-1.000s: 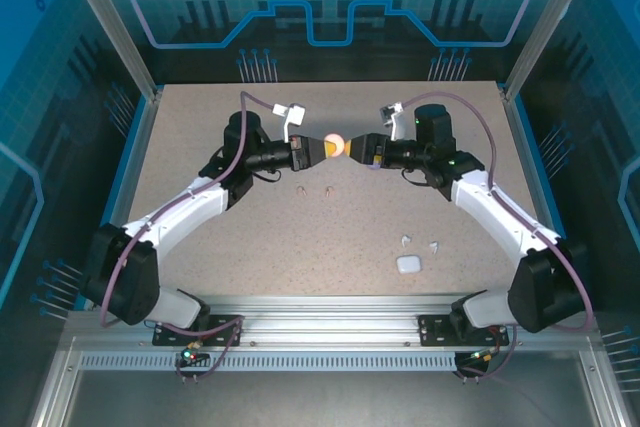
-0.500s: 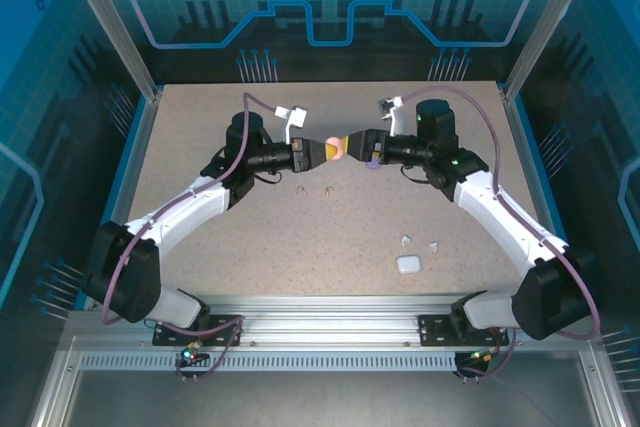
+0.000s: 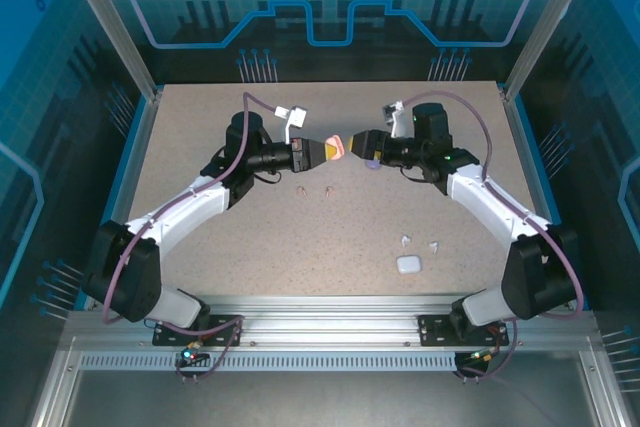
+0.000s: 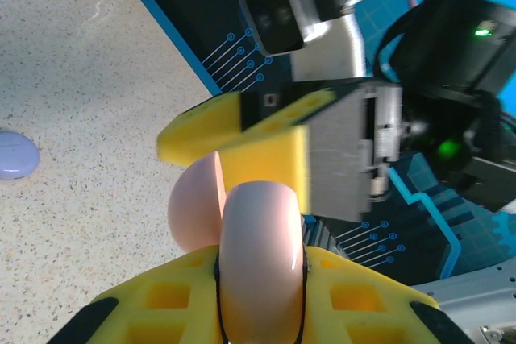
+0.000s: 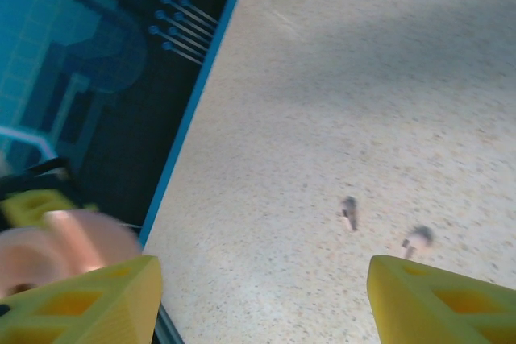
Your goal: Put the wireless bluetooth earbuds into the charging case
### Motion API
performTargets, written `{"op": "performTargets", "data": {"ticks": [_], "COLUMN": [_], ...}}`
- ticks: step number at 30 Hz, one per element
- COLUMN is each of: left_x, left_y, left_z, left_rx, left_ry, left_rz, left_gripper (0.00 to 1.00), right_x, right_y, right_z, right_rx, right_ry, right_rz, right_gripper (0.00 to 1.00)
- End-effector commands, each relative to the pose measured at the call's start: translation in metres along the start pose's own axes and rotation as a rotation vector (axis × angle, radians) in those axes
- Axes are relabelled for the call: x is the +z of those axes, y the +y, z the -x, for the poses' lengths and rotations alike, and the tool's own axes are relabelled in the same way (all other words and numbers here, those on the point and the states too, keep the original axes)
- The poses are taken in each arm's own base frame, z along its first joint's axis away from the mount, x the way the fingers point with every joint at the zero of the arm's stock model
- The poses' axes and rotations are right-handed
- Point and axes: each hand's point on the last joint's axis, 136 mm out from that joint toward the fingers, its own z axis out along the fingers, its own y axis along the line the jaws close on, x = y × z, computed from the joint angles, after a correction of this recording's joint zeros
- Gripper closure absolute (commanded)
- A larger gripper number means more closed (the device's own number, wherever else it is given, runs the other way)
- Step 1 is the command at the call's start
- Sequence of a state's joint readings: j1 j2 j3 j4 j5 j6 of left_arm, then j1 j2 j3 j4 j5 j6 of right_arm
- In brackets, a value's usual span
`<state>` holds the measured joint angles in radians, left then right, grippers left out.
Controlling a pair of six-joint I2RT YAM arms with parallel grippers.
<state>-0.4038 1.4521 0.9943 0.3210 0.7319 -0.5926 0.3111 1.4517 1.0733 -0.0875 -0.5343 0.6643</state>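
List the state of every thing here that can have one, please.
Left pincer: shut on pink case.
Pink case: held above the table; lid unclear.
Right pincer: open, beside the pink case.
White case: closed, on the table.
Lilac case: closed, on the table.
Pink earbuds: loose on the table.
White earbuds: loose on the table.

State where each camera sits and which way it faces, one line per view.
Top external: above and behind the robot, looking down on the table; left arm and right arm show.
Left wrist: on the left arm, facing right; its left gripper, shut on the pink charging case, faces the right gripper.
Right wrist: on the right arm, facing left and down at two earbuds; its open fingers show.
Shared: both wrist views show the pink charging case.
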Motion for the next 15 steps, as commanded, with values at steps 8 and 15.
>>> {"op": "performTargets", "data": {"ticks": [8, 15], "left_x": [-0.004, -0.005], "left_y": [-0.019, -0.022], "left_z": [0.008, 0.008], "left_rx": [0.059, 0.063], "left_ry": [-0.017, -0.018], "left_rz": [-0.054, -0.065], "left_gripper": [1.0, 1.0], "right_x": [-0.03, -0.031], "right_y": [0.033, 0.066], "right_z": [0.0, -0.005], "right_rx": [-0.036, -0.111], "right_ry": [-0.014, 0.016], "right_rz": [0.122, 0.189], "right_gripper": [0.33, 0.4]}}
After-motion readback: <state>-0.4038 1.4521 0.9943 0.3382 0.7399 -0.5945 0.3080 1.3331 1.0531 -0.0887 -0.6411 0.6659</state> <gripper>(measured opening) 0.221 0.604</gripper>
